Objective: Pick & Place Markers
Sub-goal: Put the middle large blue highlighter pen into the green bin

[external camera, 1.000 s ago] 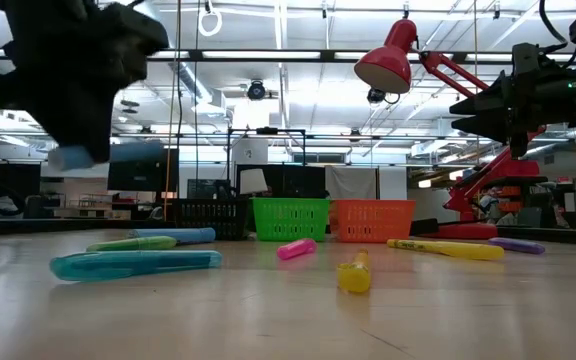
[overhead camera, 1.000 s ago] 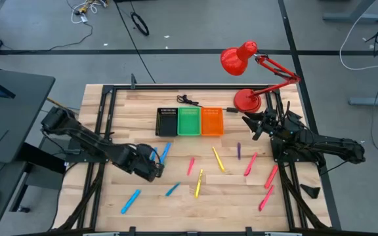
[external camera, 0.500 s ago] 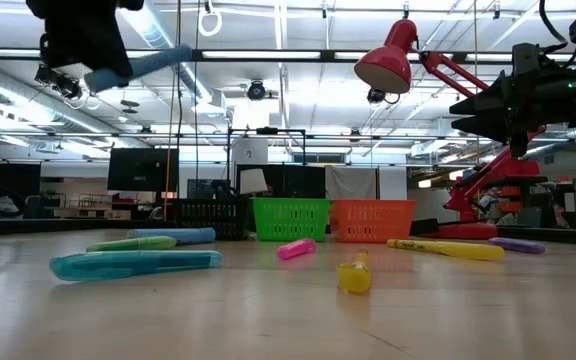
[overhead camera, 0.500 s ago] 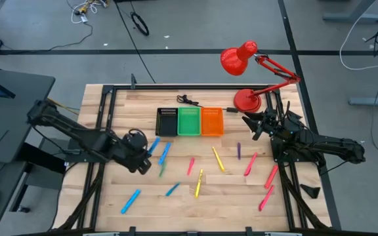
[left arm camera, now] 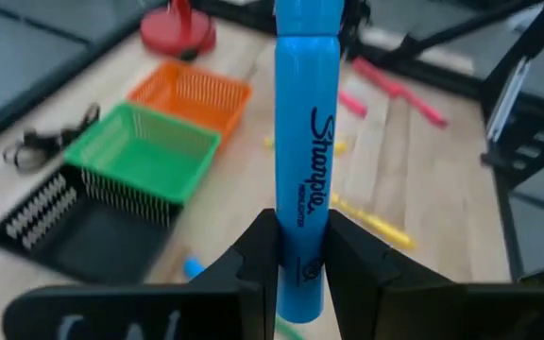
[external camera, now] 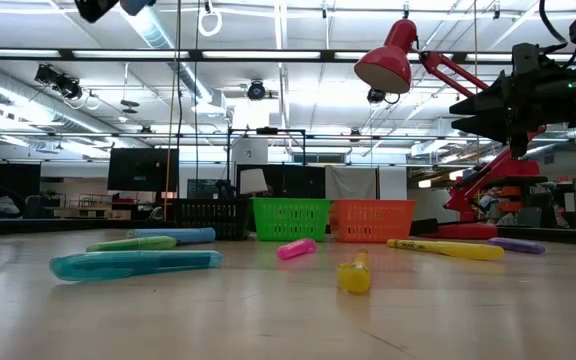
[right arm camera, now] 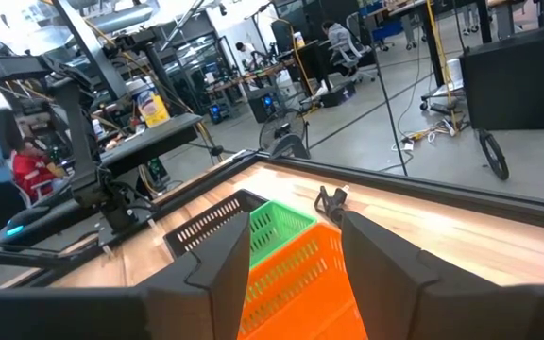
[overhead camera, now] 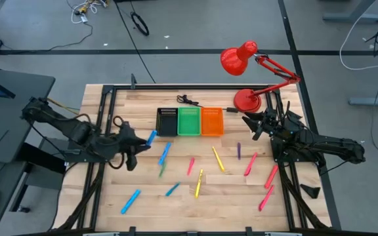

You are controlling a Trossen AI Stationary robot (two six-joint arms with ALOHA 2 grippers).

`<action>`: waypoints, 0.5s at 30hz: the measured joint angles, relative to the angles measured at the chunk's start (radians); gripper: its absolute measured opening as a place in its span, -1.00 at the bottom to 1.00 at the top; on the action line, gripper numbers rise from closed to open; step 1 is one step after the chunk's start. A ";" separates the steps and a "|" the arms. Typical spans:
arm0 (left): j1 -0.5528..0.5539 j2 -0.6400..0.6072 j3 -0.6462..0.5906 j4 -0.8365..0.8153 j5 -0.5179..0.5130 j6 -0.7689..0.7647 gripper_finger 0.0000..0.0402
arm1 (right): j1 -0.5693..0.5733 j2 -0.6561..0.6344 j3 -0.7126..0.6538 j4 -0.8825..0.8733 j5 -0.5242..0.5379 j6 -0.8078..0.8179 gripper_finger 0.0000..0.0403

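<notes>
My left gripper [overhead camera: 142, 141] hangs well above the table's left half, shut on a blue marker [left arm camera: 300, 142] whose free end points toward the black bin [overhead camera: 167, 122]. The low view shows only the gripper's underside [external camera: 103, 8] at the top edge. Several other markers lie flat on the wood: blue [overhead camera: 165, 152], green [overhead camera: 161, 170], pink [overhead camera: 190, 166], yellow [overhead camera: 199, 183], purple [overhead camera: 239, 151]. My right gripper [overhead camera: 247, 123] waits open above the table's far right, beside the lamp base. My left gripper pinches the blue marker's body near its rear end [left arm camera: 300, 241] between the two fingers [left arm camera: 258, 255]. The marker stands crosswise to the fingers, at a steep angle to them. It is lifted clear of the table, high above it, its length reaching out toward the bins.
Black, green [overhead camera: 189, 121] and orange [overhead camera: 212, 121] bins stand in a row at the table's far middle. A red desk lamp [overhead camera: 247, 99] stands at the far right corner. More pink markers [overhead camera: 271, 176] lie near the right edge, and blue ones [overhead camera: 130, 201] at the near left.
My left gripper has risen from just above the table near the blue and green markers, carrying the blue marker up past the top of the low view. It has drawn back toward the far left and tipped from pointing down to reaching out toward the bins.
</notes>
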 joint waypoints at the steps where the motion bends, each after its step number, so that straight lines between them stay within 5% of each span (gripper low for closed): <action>1: -0.004 -0.006 0.000 0.014 -0.012 0.017 -0.65 | 0.000 0.000 0.000 0.000 0.000 0.000 -0.16; 15: -0.066 -0.018 0.000 0.225 -0.114 0.248 -0.65 | 0.000 0.000 0.000 0.000 0.000 0.000 -0.16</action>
